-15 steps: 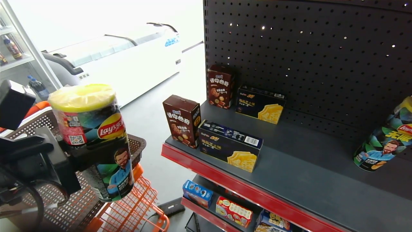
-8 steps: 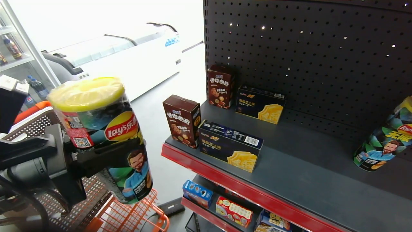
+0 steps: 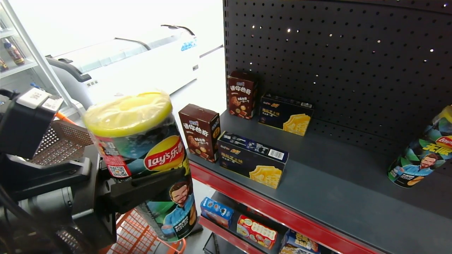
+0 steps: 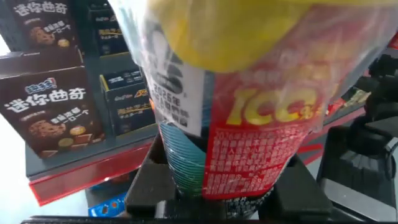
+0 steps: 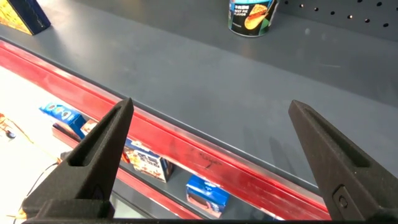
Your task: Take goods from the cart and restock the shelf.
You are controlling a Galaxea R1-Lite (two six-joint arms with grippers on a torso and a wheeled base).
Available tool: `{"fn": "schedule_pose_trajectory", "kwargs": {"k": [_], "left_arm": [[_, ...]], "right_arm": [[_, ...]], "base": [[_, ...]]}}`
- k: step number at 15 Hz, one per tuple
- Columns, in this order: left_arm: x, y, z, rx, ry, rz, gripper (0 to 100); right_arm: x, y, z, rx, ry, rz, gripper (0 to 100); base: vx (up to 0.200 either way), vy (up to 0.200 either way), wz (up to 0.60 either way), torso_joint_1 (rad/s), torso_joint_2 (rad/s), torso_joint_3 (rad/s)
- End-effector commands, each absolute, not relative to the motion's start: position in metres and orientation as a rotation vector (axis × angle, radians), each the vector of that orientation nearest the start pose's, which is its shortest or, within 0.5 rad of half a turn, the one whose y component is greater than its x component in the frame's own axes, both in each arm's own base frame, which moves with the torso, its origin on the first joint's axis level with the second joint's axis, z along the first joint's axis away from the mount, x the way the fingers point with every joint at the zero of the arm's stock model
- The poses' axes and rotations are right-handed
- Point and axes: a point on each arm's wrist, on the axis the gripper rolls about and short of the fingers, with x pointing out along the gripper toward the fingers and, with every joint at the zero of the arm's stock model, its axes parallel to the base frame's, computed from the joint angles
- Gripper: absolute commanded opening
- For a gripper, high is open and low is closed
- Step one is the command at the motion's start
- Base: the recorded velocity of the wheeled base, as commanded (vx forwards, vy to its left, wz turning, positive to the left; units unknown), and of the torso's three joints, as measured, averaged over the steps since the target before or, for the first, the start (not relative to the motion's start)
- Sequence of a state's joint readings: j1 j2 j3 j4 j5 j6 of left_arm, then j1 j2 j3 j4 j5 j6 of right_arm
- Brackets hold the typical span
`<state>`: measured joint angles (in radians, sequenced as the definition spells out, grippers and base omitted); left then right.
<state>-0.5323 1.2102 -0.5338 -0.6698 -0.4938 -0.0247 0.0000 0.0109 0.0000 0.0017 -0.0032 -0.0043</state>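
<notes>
My left gripper (image 3: 152, 183) is shut on a chips can (image 3: 141, 141) with a yellow lid, held upright in the air just left of the shelf's (image 3: 317, 183) red front edge and above the orange cart (image 3: 141, 236). In the left wrist view the can (image 4: 249, 112) stands between the fingers (image 4: 152, 180). A matching chips can (image 3: 423, 151) stands at the shelf's far right. My right gripper (image 5: 217, 162) is open with nothing in it, hanging over the shelf's red front edge (image 5: 205, 149), with that standing can (image 5: 249, 15) beyond it.
Two brown cookie boxes (image 3: 200, 132) (image 3: 242, 94) and two dark blue boxes (image 3: 252, 158) (image 3: 285, 113) stand on the shelf's left part. A black pegboard (image 3: 335, 53) backs it. Lower shelves hold small boxes (image 3: 256, 231). A mesh basket (image 3: 60, 141) sits on the cart. A white freezer (image 3: 134, 63) stands behind.
My left gripper has carried the chips can to the right, from over the cart's basket to beside the shelf's left front corner. The shelf goods have stayed put.
</notes>
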Motion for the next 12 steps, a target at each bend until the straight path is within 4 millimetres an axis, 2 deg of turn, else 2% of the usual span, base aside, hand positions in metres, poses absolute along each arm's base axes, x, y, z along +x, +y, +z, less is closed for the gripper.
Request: {"fn": "schedule_pose_trajectory", "kwargs": {"k": [1,5,12], "left_arm": [[0.15,-0.103,0.228,-0.022,0.03,-1.044,0],[0.148,-0.11,0.229,-0.021,0.03,-1.092,0],[0.151,-0.116,0.232,-0.021,0.025,-1.112,0]], "right_arm": [[-0.022,0.0,0.076,-0.005,0.014,-0.002,100],[-0.022,0.0,0.076,-0.005,0.014,-0.002,100],[-0.022,0.0,0.076,-0.002,0.014,-0.003,100]], "base": [[0.0,0.0,0.0,0.0,0.0,0.0],[0.0,0.0,0.0,0.0,0.0,0.0],[0.0,0.0,-0.6,0.004,0.0,0.001]]}}
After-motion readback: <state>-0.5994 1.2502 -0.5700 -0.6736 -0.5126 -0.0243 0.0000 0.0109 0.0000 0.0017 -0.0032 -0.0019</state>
